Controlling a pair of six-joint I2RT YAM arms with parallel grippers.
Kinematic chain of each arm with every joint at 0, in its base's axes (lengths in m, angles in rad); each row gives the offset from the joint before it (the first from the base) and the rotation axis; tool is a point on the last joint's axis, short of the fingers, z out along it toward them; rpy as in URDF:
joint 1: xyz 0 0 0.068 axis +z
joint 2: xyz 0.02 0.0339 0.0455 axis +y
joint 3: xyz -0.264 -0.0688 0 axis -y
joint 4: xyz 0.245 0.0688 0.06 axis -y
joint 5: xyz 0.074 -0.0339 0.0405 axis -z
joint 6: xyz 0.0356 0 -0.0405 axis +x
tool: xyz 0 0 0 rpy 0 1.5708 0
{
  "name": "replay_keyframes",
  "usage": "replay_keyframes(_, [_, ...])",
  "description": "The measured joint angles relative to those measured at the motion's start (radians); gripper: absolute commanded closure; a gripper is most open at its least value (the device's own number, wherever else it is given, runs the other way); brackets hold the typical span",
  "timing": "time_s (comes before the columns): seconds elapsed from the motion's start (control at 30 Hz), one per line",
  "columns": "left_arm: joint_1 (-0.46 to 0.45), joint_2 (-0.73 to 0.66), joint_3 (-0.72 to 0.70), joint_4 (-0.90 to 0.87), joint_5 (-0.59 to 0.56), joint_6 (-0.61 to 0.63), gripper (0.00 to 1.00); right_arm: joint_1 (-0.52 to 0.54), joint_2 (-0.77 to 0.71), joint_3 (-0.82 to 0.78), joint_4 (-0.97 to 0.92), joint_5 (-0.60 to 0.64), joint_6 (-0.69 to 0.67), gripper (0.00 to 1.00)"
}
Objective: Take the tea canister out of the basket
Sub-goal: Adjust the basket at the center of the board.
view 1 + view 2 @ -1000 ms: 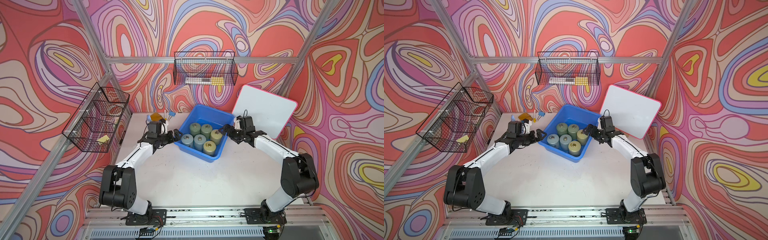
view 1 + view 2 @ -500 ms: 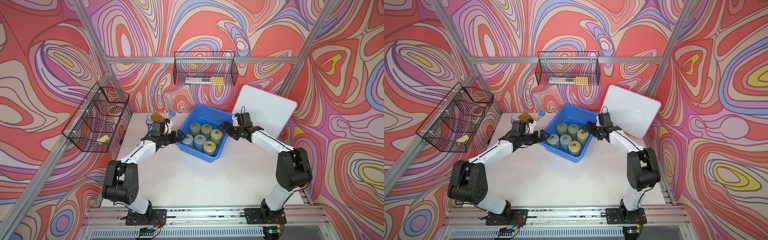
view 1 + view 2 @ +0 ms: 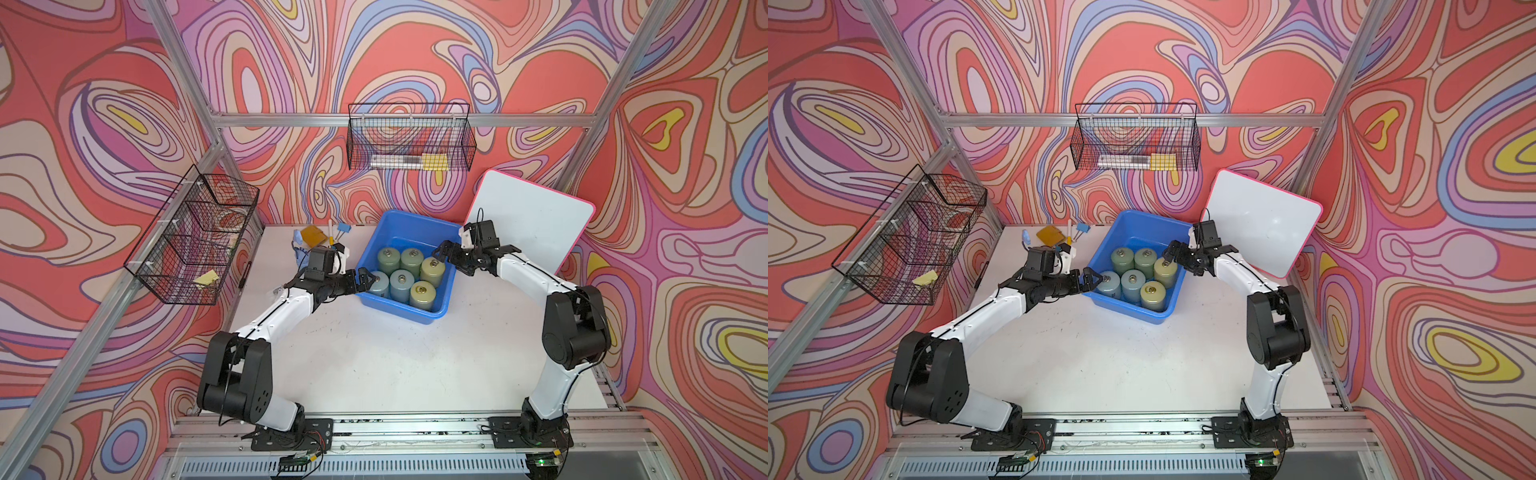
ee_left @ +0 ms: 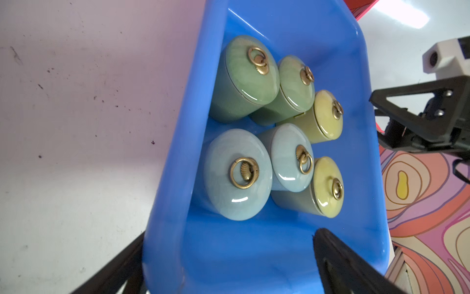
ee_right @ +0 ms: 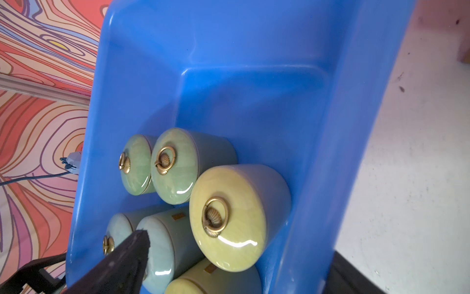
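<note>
Both arms are at the basket (image 3: 399,309), frame centre. Jaws of left gripper (image 3: 362,279) and right gripper (image 3: 451,259) gape, empty. Inside, the yellow tea canister (image 3: 432,270) stands packed among neighbours (image 3: 401,280); right jaws risk pinching the wall (image 5: 318,178) too.

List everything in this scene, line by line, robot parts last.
basket: one, bright blue, on the table toward the back
green canisters: two, in the basket, far row
pale blue canisters: two, in the basket, near row
yellow canisters: two, in the basket, right end of each row
whiteboard: one, white with pink edge, leaning at the right wall
wire baskets: two, black, back and left walls
small items: several, amber and blue, table's far left corner
table: one, white
left gripper: black, open, astride the basket's left wall
right gripper: black, open, astride the basket's right wall
</note>
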State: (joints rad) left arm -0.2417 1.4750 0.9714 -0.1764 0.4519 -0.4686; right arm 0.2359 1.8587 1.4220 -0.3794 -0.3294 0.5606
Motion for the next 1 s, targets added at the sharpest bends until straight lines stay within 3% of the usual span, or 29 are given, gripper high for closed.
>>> replay_keyframes(0.27, [-0.032, -0.079, -0.064, -0.023, -0.007, -0.016, 0.01, 0.010, 0.077, 0.108, -0.045, 0.003, -0.029, 0.05])
replay_keyframes(0.63, [-0.085, -0.087, -0.073, -0.028, -0.023, -0.042, 0.01, 0.019, 0.195, 0.282, -0.103, 0.025, -0.071, 0.03])
replay_keyframes(1.0, [-0.120, -0.135, -0.091, -0.027, -0.129, -0.058, 0.01, 0.049, 0.143, 0.282, -0.194, 0.154, -0.158, 0.02])
